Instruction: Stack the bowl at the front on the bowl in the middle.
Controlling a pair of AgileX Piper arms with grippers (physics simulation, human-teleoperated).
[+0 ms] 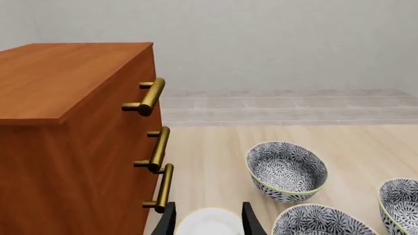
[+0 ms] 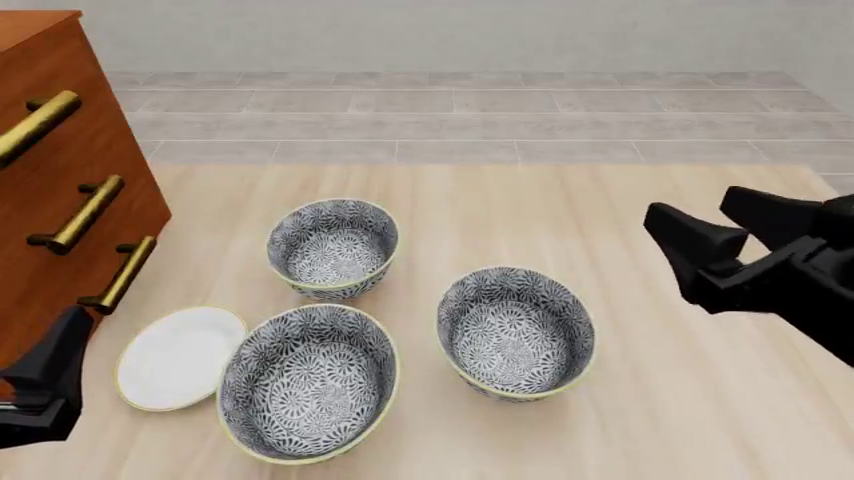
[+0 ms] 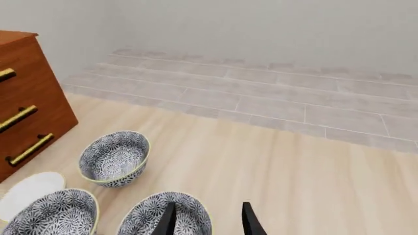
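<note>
- Leftmost in the front view stood a wooden cabinet (image 2: 54,190) with three brass handles (image 2: 83,215) running down its face.
- Below it, at the picture's lower left corner, the left gripper (image 1: 207,221) hung low beside the cabinet; the left wrist view showed its fingers (image 1: 168,220) held apart, empty, with the white plate (image 2: 178,357) seen between them.
- That plate lay flat on the table (image 2: 641,210), just beside the near bowl.
- Next came the bowl at the front (image 2: 308,382), upright and empty, at the table's near edge, its pale yellow rim close to the plate on one side.
- Behind it, farther from the arms, sat a third floral bowl (image 2: 332,247), upright, a small gap apart from the front one.
- To the right of both stood the bowl in the middle (image 2: 517,332), upright, empty, with nothing stacked in it, apart from the other two.
- Farthest right, the right gripper (image 2: 727,235) hovered above the table, well clear of every bowl; its dark fingers (image 2: 694,240) were spread and held nothing.
- From the right wrist view, its fingertips framed the rim of the bowl in the middle.
</note>
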